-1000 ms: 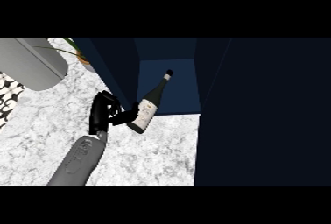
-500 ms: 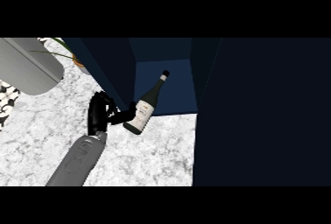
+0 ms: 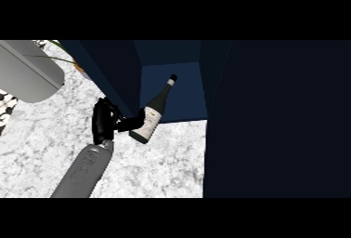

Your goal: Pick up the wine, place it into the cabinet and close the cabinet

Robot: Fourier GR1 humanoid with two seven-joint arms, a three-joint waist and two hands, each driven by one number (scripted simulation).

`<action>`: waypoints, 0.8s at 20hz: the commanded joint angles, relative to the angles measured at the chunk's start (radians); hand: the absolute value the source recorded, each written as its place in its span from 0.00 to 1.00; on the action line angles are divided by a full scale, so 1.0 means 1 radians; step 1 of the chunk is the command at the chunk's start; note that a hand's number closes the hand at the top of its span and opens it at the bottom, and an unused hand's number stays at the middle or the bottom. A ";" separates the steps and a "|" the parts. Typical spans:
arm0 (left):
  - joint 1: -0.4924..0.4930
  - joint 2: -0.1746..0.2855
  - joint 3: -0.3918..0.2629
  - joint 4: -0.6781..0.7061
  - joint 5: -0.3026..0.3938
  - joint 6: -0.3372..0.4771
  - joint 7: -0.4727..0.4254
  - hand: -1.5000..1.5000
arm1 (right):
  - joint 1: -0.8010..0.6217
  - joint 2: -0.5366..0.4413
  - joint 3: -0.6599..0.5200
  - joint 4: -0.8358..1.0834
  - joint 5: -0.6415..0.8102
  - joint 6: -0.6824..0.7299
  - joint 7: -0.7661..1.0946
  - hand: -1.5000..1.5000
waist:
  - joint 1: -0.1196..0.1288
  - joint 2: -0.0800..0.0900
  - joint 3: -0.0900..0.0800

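The dark wine bottle (image 3: 152, 114) with a pale label hangs tilted above the marble counter (image 3: 158, 162). Its neck points up and to the right into the open dark-blue cabinet (image 3: 175, 100). My left hand (image 3: 104, 122) is at the bottle's lower left, fingers curled round its base end, with the grey forearm running down to the lower left. The bottle's base sits just outside the cabinet's front edge. The right hand does not show.
A thick grey rounded shape (image 3: 27, 69) fills the upper left, with plant leaves (image 3: 68, 60) behind it. A tall dark panel (image 3: 274, 121), likely the cabinet's door, covers the right side. A black-and-white patterned patch (image 3: 5, 109) lies at the left edge.
Hand and bottle have drifted slightly left and down in the view over the second. The bottle stays tilted, neck toward the cabinet opening. Over the last half second almost nothing moved.
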 commanded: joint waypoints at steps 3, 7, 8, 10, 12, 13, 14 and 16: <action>-0.186 -0.117 -0.014 0.161 0.010 -0.024 0.052 1.00 | 0.008 0.005 0.012 -0.028 -0.064 0.011 0.011 0.00 | -0.052 0.037 -0.020; -0.208 -0.118 0.021 0.146 0.025 0.010 0.056 1.00 | 0.036 -0.004 0.012 -0.062 -0.082 0.022 0.021 0.00 | -0.054 0.031 -0.020; -0.235 -0.098 0.017 0.161 0.003 0.011 0.062 1.00 | 0.008 0.000 0.009 -0.034 -0.064 0.017 0.024 0.00 | -0.047 0.035 -0.020; -0.252 -0.054 -0.006 0.162 -0.044 0.011 0.050 1.00 | 0.004 0.008 0.010 0.000 -0.056 0.021 0.001 0.00 | -0.060 0.038 -0.018; -0.242 -0.056 -0.039 0.164 -0.089 0.038 0.038 1.00 | 0.010 0.000 0.013 -0.018 -0.069 0.032 0.005 0.00 | -0.067 0.035 -0.017; -0.238 -0.034 -0.040 0.173 -0.091 0.018 0.043 1.00 | 0.005 0.001 0.024 -0.028 -0.066 0.032 0.012 0.00 | -0.070 0.038 -0.018; -0.221 -0.052 -0.070 0.179 -0.123 0.043 0.035 1.00 | 0.016 -0.007 0.014 -0.026 -0.064 0.041 0.004 0.00 | -0.069 0.034 -0.017; -0.231 -0.041 -0.079 0.167 -0.141 0.044 0.042 1.00 | 0.000 -0.006 0.032 -0.029 -0.068 0.048 0.011 0.00 | -0.080 0.037 -0.017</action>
